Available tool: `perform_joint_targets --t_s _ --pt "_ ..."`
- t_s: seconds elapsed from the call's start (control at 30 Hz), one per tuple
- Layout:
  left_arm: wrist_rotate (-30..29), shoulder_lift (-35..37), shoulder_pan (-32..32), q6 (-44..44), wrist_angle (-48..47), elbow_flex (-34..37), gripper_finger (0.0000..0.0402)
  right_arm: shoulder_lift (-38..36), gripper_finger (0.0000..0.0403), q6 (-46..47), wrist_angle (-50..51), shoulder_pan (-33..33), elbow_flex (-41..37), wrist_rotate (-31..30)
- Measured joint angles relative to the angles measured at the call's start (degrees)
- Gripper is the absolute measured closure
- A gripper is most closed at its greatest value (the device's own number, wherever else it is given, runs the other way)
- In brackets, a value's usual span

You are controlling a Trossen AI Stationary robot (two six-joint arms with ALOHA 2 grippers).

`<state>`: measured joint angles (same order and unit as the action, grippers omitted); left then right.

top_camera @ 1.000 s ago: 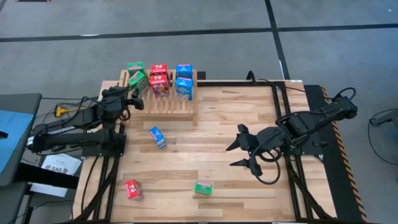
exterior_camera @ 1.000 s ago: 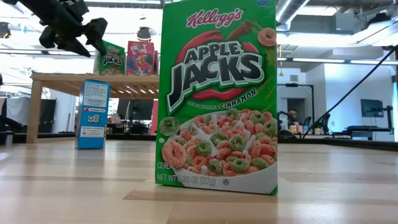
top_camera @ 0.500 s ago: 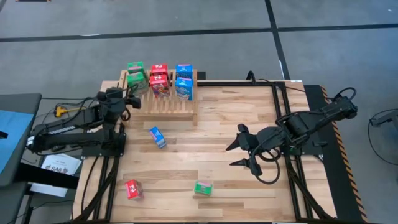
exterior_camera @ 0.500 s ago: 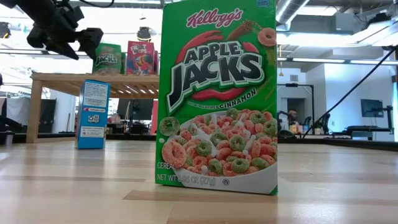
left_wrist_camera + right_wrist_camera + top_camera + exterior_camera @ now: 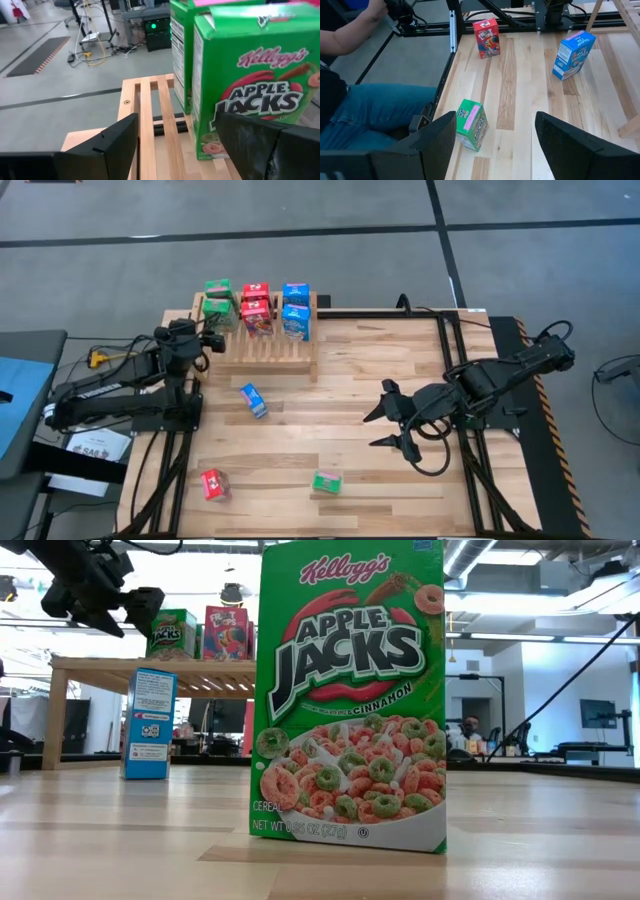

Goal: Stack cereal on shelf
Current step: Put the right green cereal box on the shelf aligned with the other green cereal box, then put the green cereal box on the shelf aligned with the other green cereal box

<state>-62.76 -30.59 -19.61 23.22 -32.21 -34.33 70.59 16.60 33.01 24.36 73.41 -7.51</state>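
Observation:
The shelf [image 5: 262, 340] stands at the table's far left and carries two green [image 5: 218, 310], two red [image 5: 256, 315] and two blue [image 5: 295, 320] cereal boxes, all upright on its slats. My left gripper [image 5: 213, 340] hovers open just left of the shelf; in its wrist view the near green box [image 5: 250, 85] stands beyond my open gripper [image 5: 177, 125], with bare slats in the gap. On the tabletop a blue box [image 5: 253, 400], a red box [image 5: 213, 484] and a green box [image 5: 326, 481] stand loose. My right gripper [image 5: 378, 430] waits open above the table's right half.
The low view is filled by the loose green box [image 5: 350, 690], with the blue box [image 5: 150, 720] and the shelf [image 5: 150, 665] behind it. A person's arm and legs [image 5: 365, 110] show past the table's near edge. Black frame rails [image 5: 455, 360] run along the right side.
My left gripper has swung away from the near green box toward the table's left edge, its finger gap unchanged. That box, askew on the shelf a second ago, now stands square beside the other green one.

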Motion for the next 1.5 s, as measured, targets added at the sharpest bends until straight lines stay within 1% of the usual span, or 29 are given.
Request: perform_joint_targets --t_s 0.1,0.27,0.4,0.57,0.63,0.73,0.97,1.13,1.33,1.5 --pt "0.4 1.3 0.8 0.0 -0.2 -0.6 0.0147 0.0 0.0106 0.0 0.0 0.0 0.0 0.0" --pt "4.5 3.0 3.5 -1.0 0.1 -3.8 0.0147 0.0 0.0106 0.0 0.0 0.0 0.0 0.0" --pt "11.0 3.0 6.4 -3.2 0.9 -6.0 0.0147 0.0 0.0106 0.0 0.0 0.0 0.0 0.0" --pt "19.7 2.9 10.9 -6.7 6.4 -6.5 0.0147 0.0 0.0106 0.0 0.0 0.0 0.0 0.0" --pt "22.7 2.8 12.8 -7.0 7.8 -6.5 0.0147 0.0 0.0106 0.0 0.0 0.0 0.0 0.0" --pt "25.4 2.4 15.8 -5.6 7.9 -6.5 0.0147 0.0 0.0106 0.5 0.0 0.0 0.0 0.0" --pt "28.0 -0.5 24.2 0.1 7.9 -6.5 0.0147 0.0 0.0106 1.4 0.0 0.0 0.0 0.0" --pt "28.0 -3.1 29.6 3.7 8.1 -6.5 0.0147 0.0 0.0106 1.4 0.0 0.0 0.0 0.0" --pt "27.9 -6.3 34.5 4.8 10.9 -6.5 0.0147 0.0 0.0106 1.5 0.0 0.0 0.0 0.0" --pt "27.8 -8.1 37.6 7.7 11.3 -6.5 0.0147 0.0 0.0106 1.5 0.0 0.0 0.0 0.0"
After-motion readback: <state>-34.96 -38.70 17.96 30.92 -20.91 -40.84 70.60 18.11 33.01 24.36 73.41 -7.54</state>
